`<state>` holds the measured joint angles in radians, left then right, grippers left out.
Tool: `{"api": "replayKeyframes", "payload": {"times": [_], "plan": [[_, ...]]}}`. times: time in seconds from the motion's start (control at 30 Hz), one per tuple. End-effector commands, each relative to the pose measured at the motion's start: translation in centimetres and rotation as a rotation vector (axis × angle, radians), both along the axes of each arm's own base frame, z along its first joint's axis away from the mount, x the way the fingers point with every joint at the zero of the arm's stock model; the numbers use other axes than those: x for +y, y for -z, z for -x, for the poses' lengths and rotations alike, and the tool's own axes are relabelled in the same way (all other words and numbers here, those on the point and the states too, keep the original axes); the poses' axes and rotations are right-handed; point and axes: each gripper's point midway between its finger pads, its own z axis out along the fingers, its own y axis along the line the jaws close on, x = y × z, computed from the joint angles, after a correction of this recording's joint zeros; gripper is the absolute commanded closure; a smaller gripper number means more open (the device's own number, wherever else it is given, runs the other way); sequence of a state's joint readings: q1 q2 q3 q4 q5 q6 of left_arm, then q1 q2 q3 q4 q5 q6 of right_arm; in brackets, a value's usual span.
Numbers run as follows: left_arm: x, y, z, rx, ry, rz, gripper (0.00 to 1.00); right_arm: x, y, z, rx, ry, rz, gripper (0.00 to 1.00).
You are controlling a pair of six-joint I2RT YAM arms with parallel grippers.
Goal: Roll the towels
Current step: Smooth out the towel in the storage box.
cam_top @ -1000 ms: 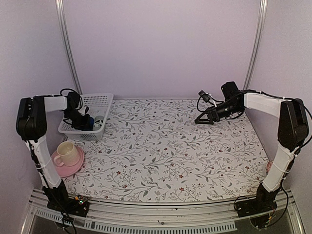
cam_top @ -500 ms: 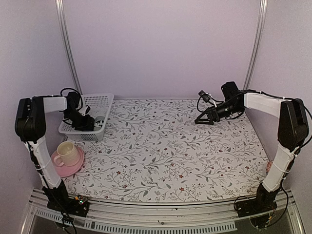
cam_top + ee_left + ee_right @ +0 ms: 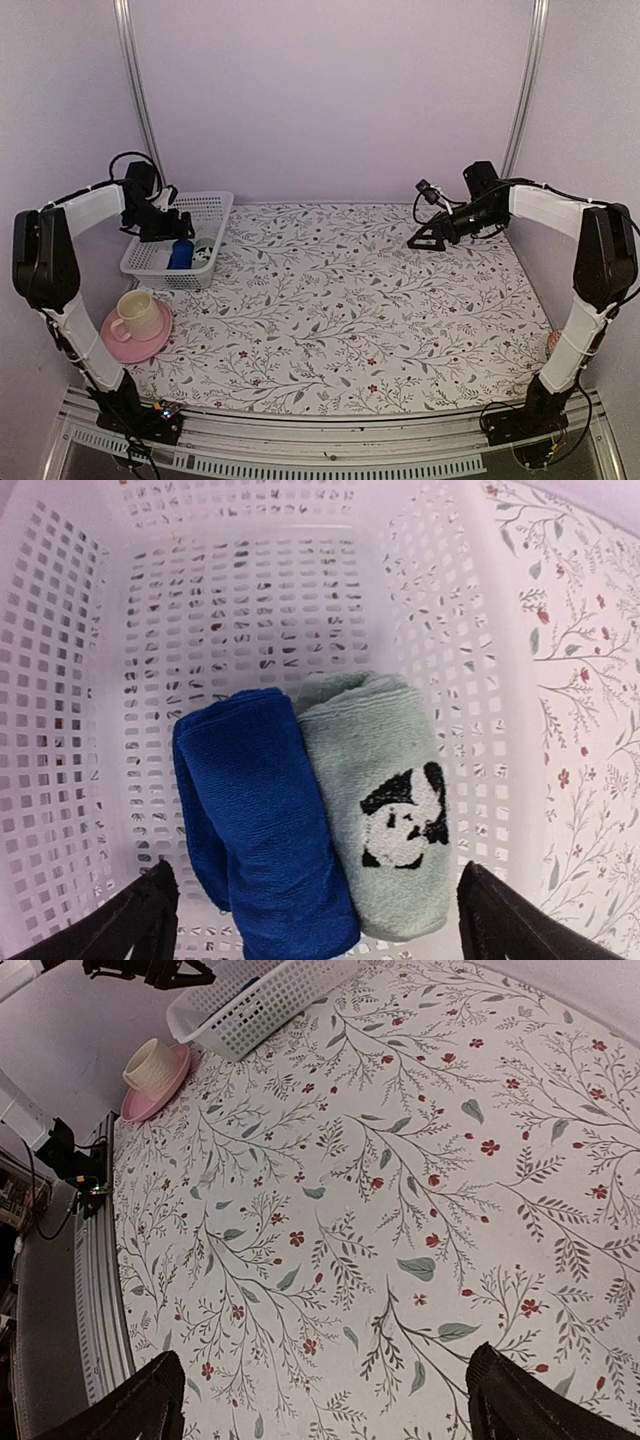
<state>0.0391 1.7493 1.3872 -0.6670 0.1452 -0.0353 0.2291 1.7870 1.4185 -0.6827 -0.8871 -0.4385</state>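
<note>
Now both towels lie rolled up inside the white plastic basket [image 3: 250,600], which stands at the far left of the table [image 3: 350,320] on its flowered cloth. The royal-blue towel [image 3: 260,830] is a tight roll on the left of the pair, and the pale sage-green towel [image 3: 385,800] is a roll on the right, the two pressed side by side and touching along their length on the basket's perforated floor. The green roll shows a black-and-white panda face [image 3: 405,815] on its upper side. The left gripper [image 3: 318,915] hangs above the basket over the two rolls, its jaws spread wide and holding nothing; only the dark fingertips [image 3: 140,920] show at the lower corners of the left wrist view, clear of the cloth. The right gripper [image 3: 422,240] hovers over the far right part of the table, well apart from the basket, its jaws likewise parted wide and empty, with only the flowered cloth below them. Near the left arm's side, just in front of the basket, a cream cup [image 3: 135,315] stands upright on a pink saucer [image 3: 118,348].
</note>
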Motion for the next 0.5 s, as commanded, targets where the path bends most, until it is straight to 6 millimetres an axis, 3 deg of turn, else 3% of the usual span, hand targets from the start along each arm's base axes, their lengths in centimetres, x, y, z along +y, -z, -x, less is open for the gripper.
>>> {"api": "replayKeyframes", "payload": {"times": [0.0,0.23,0.43,0.47], "plan": [[-3.1,-2.9,0.1,-0.096,0.029,-0.034,0.03,-3.6,-4.0,-1.7,-0.135,0.110,0.042,0.01],[-7.8,-5.0,1.4,-0.205,0.062,-0.035,0.03,-9.8,-5.6,-2.3,-0.251,0.336,0.188,0.01],[-12.2,-8.3,3.8,-0.323,0.116,-0.044,0.03,-13.9,-8.9,-0.3,-0.402,0.497,0.232,0.01],[-12.9,-8.8,4.3,-0.341,0.124,-0.049,0.03,-14.3,-8.7,0.2,-0.412,0.522,0.245,0.01]]}}
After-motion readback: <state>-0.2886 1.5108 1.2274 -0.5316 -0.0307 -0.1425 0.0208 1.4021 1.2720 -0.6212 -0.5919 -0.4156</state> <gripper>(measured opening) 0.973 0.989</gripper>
